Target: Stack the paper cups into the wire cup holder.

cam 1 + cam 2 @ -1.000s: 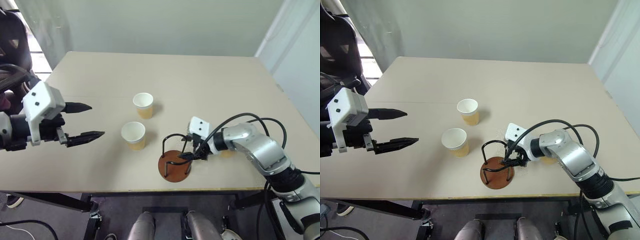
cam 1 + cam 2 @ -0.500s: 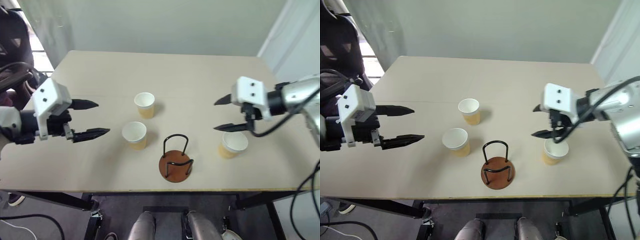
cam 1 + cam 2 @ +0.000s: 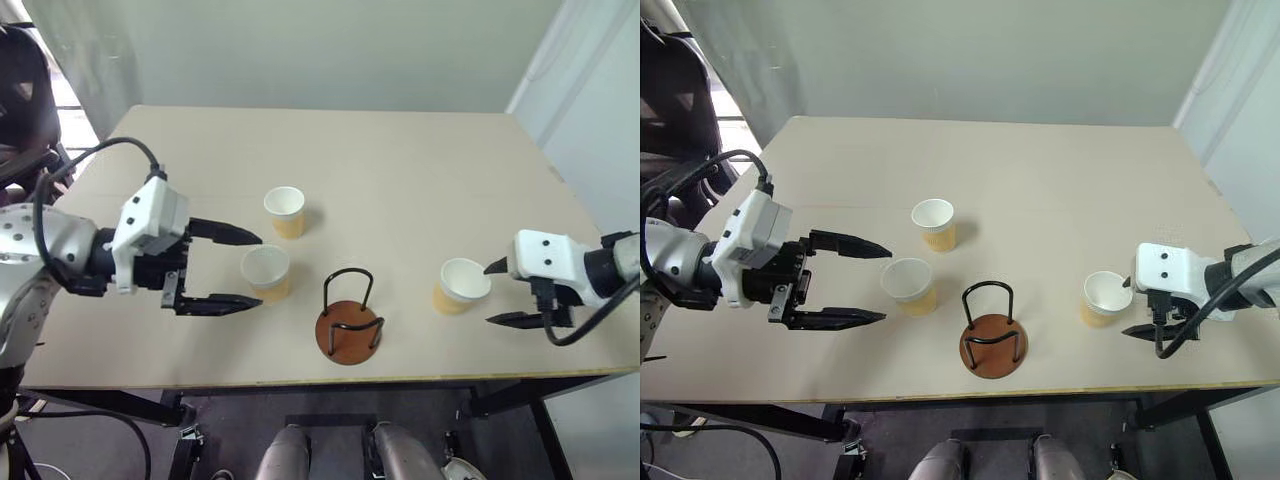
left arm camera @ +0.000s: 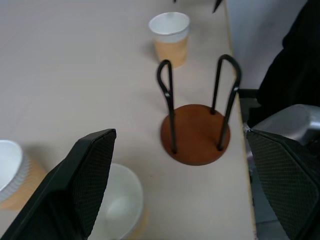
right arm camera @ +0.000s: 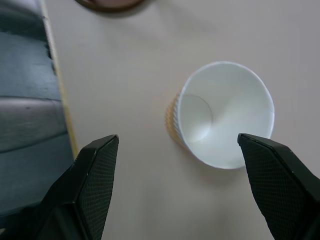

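On the beige table the wire cup holder stands near the front edge, empty. One paper cup stands upright at about eleven o'clock from it, a second cup just at ten o'clock, and a third cup at about three o'clock. The left gripper hangs at nine o'clock, fingers spread wide well above the table, short of the second cup. The right gripper, fingers apart, sits just beside the third cup.

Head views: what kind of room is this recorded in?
Probably an office or lab room set up for tests. A plain beige table stands against a bare pale wall, with only three paper cups and a wire cup holder on it, and a dark chair beside it.
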